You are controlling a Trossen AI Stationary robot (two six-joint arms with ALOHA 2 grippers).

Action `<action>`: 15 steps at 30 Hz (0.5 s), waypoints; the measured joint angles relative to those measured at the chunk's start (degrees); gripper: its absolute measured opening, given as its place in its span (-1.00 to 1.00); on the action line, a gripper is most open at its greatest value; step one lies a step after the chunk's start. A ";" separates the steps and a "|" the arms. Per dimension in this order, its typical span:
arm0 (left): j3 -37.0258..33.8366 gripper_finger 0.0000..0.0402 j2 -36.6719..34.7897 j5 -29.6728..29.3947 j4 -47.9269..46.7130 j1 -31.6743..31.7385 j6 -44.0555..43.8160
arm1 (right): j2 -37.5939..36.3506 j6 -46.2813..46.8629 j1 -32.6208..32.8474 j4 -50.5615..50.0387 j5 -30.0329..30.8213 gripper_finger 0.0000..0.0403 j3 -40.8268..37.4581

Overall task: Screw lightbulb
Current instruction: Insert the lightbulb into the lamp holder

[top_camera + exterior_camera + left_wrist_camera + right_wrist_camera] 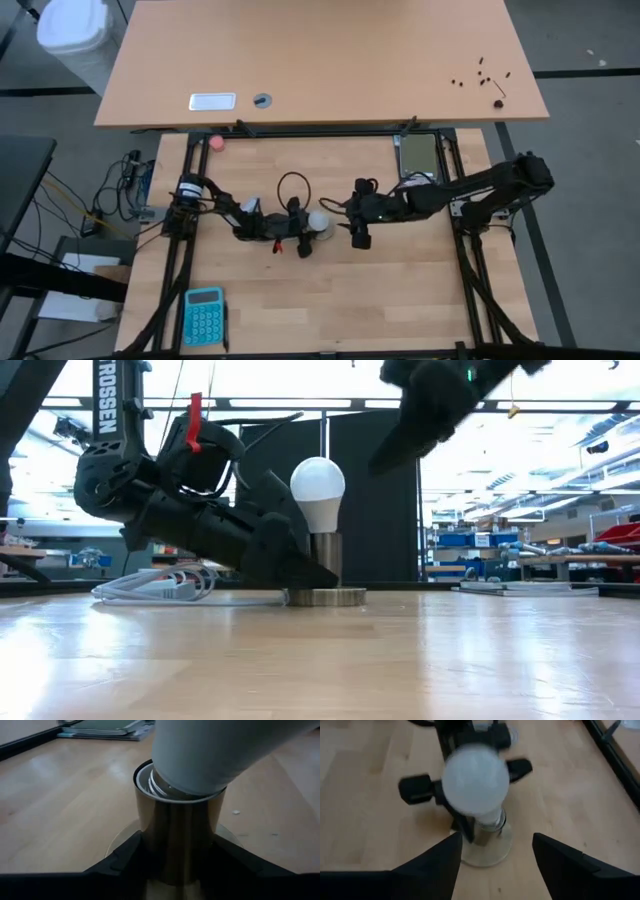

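Low view first: the lightbulb stands with its screw base in the brass socket, whose round foot rests on the wooden table. It leans loosely in the socket mouth, and the left wrist view shows a few threads above the socket rim, so it is not wound fully home.

The left gripper lies low against the socket, one finger on each side of the brass barrel, clenched on it. That grip most likely keeps the socket from turning or tipping while the bulb is twisted.

The right gripper hovers above and to one side of the bulb, its fingers spread and empty, touching nothing. From there it could either re-grasp the globe for another turn or pull away; I cannot tell which.

A white cord coils on the table behind the left arm. In the high view, a turquoise calculator sits near the table's front edge, well apart.
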 joint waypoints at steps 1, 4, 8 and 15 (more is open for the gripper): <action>0.38 -0.04 0.02 0.49 -0.27 -0.02 0.09 | 0.00 0.01 0.19 -3.07 -0.11 0.30 2.09; 1.52 -0.04 0.07 1.42 -1.23 -0.02 0.38 | 0.11 -0.19 0.92 -10.98 -0.07 0.37 7.23; 3.45 -0.04 0.07 1.58 -3.83 -0.02 1.38 | 0.42 -0.68 2.02 -17.71 -0.07 0.46 12.36; 6.68 -0.04 0.09 1.88 -8.05 0.02 3.10 | 7.96 -1.30 3.18 -25.67 -0.07 0.59 21.65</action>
